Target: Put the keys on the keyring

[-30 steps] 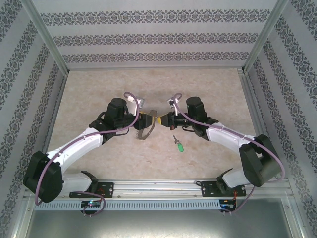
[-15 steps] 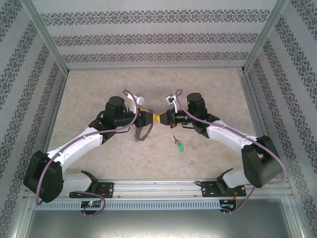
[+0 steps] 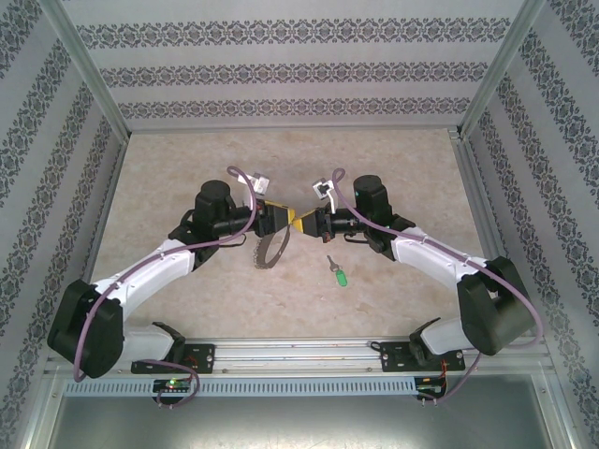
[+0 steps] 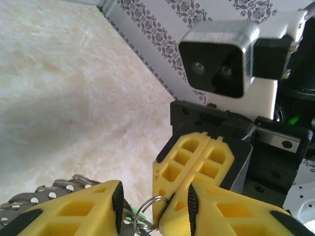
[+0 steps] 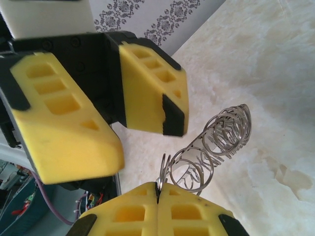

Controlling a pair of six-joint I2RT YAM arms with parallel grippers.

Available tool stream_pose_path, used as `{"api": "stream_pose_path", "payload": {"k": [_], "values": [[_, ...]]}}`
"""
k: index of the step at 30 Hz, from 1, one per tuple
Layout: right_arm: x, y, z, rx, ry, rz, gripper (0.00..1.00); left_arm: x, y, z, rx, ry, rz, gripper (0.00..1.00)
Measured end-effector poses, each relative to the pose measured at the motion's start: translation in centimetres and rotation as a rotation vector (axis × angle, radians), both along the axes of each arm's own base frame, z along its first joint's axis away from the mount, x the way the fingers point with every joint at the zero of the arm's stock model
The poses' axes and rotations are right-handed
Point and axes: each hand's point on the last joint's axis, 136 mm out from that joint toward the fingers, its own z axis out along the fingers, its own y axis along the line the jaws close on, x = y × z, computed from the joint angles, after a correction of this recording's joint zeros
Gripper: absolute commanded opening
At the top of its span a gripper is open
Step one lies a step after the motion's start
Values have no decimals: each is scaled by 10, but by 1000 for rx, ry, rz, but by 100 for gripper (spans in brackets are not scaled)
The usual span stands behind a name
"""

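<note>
Steadying step: right gripper (image 5: 157, 189) clamps a keyring (image 5: 230, 129) loop, left gripper (image 4: 153, 204) jaws half apart beside it. Loose key (image 3: 339, 274) on table (image 3: 187, 168) probably needs grasping next

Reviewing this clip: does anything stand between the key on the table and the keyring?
Nothing visible does. The key lies alone on the table, nearer the arm bases and to the right of the keyring, with bare tabletop between them. The keyring hangs above the table from the right gripper, which is shut on one of its small loops.
</note>
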Motion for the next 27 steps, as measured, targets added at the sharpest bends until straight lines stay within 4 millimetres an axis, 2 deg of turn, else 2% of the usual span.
{"api": "stream_pose_path", "payload": {"k": [5, 20, 23, 27], "values": [[2, -2, 2, 4, 7, -1, 0, -1, -4, -5, -19, 20, -29, 40], [2, -7, 5, 21, 32, 10, 0, -7, -7, 2, -66, 14, -87, 35], [0, -7, 6, 25, 36, 20, 0, -8, -8, 1, -66, 15, -96, 43], [2, -8, 8, 28, 29, 17, 0, -7, -7, 0, -63, 14, -86, 48]]}}
